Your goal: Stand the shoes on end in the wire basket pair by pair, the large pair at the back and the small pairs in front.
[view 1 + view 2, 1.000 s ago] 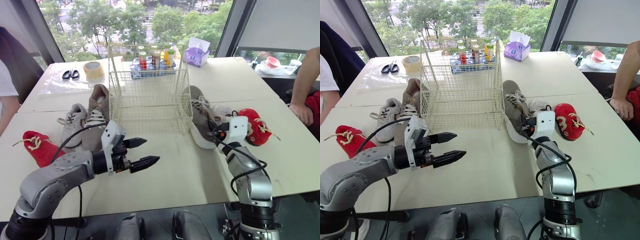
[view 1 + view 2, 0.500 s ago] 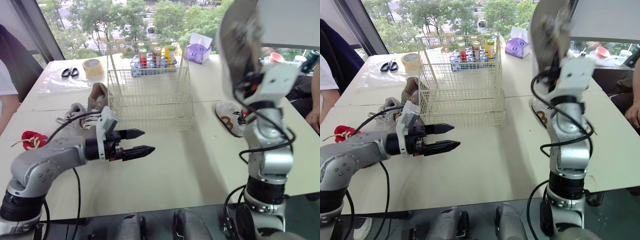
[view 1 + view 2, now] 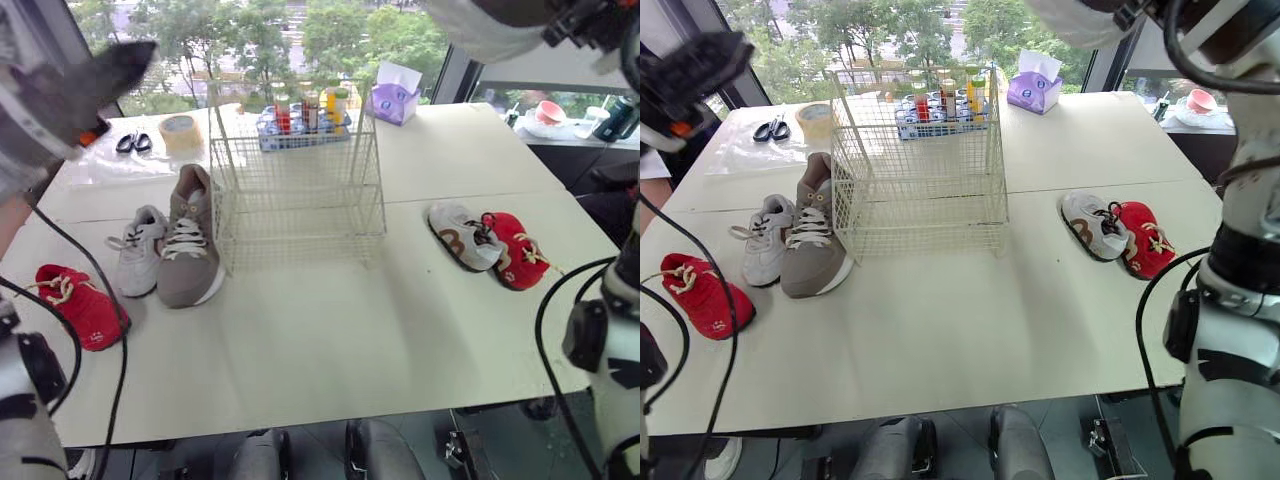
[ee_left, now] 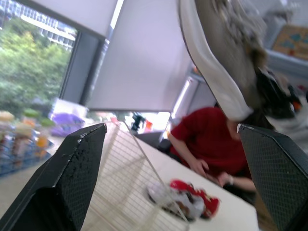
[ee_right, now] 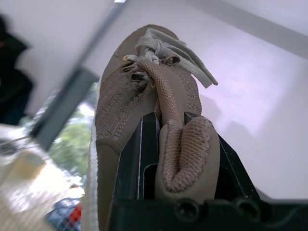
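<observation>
I read the wire basket [image 3: 300,190] as cream-white on a pale beige counter [image 3: 330,340]. Left of the basket lie a taupe sneaker [image 3: 188,245] with a white sole and pale laces, a light grey sneaker [image 3: 137,250], and farther out a red shoe [image 3: 82,305] with cream laces. Right of the basket are a grey-white sneaker [image 3: 462,236] with a brown side mark and a second red shoe [image 3: 512,250], also cream-laced. Behind the basket I see a blue bottle crate [image 3: 290,135], a lilac tissue box [image 3: 393,100], a tan tape roll [image 3: 181,128] and black scissors [image 3: 128,143]. The held sneaker [image 5: 125,106] in the black right end effector [image 5: 171,144] is taupe knit with grey laces and a white sole. The left end effector [image 4: 171,130] has black fingers [image 4: 72,173] with a fine crosshatch.
</observation>
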Action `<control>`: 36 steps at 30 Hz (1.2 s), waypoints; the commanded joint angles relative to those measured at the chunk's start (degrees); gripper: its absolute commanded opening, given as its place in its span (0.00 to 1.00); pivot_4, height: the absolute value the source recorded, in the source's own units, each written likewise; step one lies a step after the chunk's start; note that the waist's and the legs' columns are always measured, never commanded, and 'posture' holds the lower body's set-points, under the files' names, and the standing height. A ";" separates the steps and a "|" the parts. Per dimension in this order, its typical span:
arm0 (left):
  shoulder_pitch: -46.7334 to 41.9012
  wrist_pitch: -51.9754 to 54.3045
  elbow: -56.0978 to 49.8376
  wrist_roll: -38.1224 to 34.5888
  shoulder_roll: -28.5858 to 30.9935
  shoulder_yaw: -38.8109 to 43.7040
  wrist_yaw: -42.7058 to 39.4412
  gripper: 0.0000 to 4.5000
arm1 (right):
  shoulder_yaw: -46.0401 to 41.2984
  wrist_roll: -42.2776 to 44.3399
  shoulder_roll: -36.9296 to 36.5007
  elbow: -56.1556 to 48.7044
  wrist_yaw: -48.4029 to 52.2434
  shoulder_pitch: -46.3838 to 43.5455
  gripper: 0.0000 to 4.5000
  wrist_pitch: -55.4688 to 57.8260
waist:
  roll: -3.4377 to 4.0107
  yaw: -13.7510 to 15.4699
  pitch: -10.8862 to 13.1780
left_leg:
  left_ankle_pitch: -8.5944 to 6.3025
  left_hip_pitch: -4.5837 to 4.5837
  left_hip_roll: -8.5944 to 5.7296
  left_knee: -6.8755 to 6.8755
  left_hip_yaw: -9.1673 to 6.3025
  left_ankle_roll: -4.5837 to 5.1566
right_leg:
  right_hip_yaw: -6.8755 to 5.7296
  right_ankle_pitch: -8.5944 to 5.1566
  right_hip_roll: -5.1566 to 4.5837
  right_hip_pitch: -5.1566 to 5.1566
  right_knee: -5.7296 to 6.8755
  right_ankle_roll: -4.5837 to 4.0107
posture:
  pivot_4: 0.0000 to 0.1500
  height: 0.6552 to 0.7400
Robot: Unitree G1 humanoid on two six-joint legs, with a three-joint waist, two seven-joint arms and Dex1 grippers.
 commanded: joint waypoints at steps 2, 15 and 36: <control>-7.06 -0.85 5.82 6.33 2.10 -3.21 -8.12 1.00 | 2.60 0.74 -0.28 1.61 7.53 -1.17 0.07 -6.36 | -0.14 0.32 0.06 | 0.00 -0.03 0.00 0.08 0.03 0.00 | 0.00 0.00 -0.05 0.00 0.02 0.01 | 1.00 1.00; -18.44 0.80 11.49 15.56 -3.48 -9.17 -17.96 1.00 | 9.07 -1.98 4.96 0.91 11.52 1.19 0.07 -15.08 | -0.21 0.31 0.08 | 0.19 -0.13 0.01 0.16 0.17 -0.32 | 0.00 0.02 -0.17 -0.11 0.16 0.06 | 1.00 1.00; -14.81 2.33 8.56 14.39 -12.23 6.37 -5.41 0.16 | -1.79 7.63 6.20 -0.56 0.53 7.10 0.80 -1.43 | -0.25 0.38 0.06 | 0.26 -0.13 0.06 0.24 0.07 -0.44 | 0.10 0.02 -0.22 -0.24 0.49 0.06 | 1.00 1.00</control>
